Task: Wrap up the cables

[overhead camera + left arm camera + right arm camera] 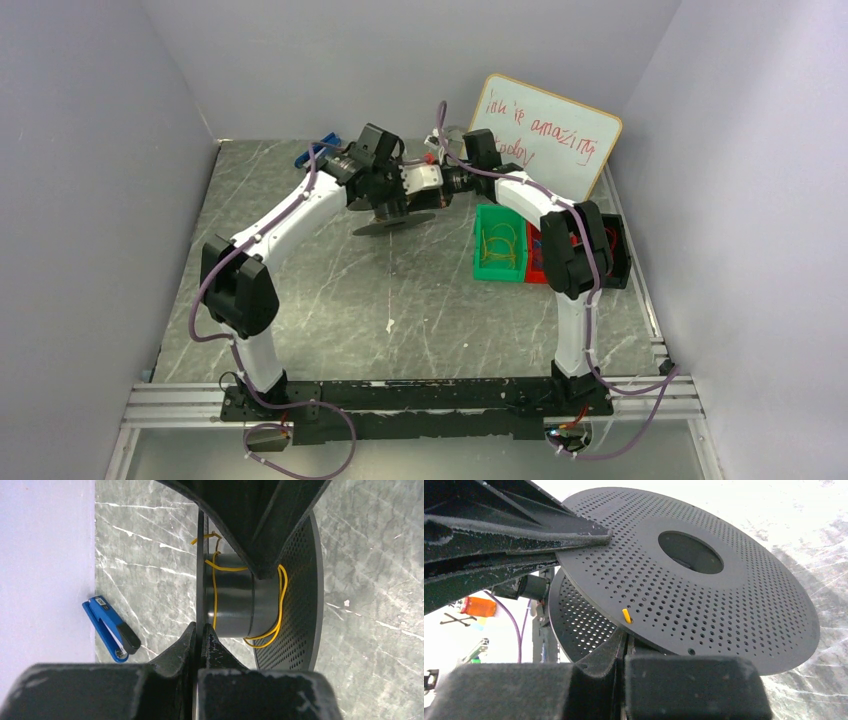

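Observation:
A black spool [393,222] with two perforated flanges hangs above the table at the rear centre, between both arms. My left gripper [201,629] is shut on the edge of the thin flange [200,555]. Yellow cable [281,600] lies in loose turns round the hub [235,602]. One short cable end [626,615] pokes up through a hole in the flange [704,595]. My right gripper [625,635] reaches in between the flanges with its jaws shut. In the left wrist view its tip meets the hub, and the cable runs into it from both sides.
A green bin [498,268] with more yellow cable loops and a red bin [533,262] stand at the right, under the right arm. A whiteboard [545,130] leans at the back right. A blue stapler [110,628] lies by the back wall.

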You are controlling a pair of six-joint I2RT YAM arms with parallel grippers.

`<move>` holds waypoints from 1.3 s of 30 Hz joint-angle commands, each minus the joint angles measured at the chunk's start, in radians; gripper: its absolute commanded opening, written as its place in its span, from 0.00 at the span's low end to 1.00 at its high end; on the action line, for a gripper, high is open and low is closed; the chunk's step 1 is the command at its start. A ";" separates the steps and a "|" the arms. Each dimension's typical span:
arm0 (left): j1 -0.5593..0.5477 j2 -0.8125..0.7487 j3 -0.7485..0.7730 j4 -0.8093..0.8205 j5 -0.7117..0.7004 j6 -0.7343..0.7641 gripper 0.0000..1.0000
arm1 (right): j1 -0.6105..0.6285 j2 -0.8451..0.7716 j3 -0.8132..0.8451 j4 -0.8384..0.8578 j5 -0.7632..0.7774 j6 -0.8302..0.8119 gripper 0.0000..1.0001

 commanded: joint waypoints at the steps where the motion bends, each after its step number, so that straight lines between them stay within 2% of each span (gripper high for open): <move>1: -0.025 -0.076 -0.003 0.060 -0.026 0.056 0.03 | -0.013 0.014 0.014 0.079 -0.040 0.053 0.00; 17: -0.048 -0.086 -0.019 0.029 -0.039 0.094 0.03 | -0.038 0.012 -0.008 0.133 0.007 0.120 0.00; 24: -0.049 -0.088 -0.035 0.027 -0.051 0.092 0.03 | -0.054 -0.005 -0.053 0.217 0.020 0.181 0.00; 32: -0.051 -0.077 -0.036 0.034 -0.055 0.082 0.02 | -0.058 -0.005 -0.071 0.286 -0.027 0.225 0.00; 39: -0.062 -0.065 -0.023 0.045 -0.078 0.052 0.03 | -0.053 0.004 -0.053 0.253 -0.054 0.202 0.00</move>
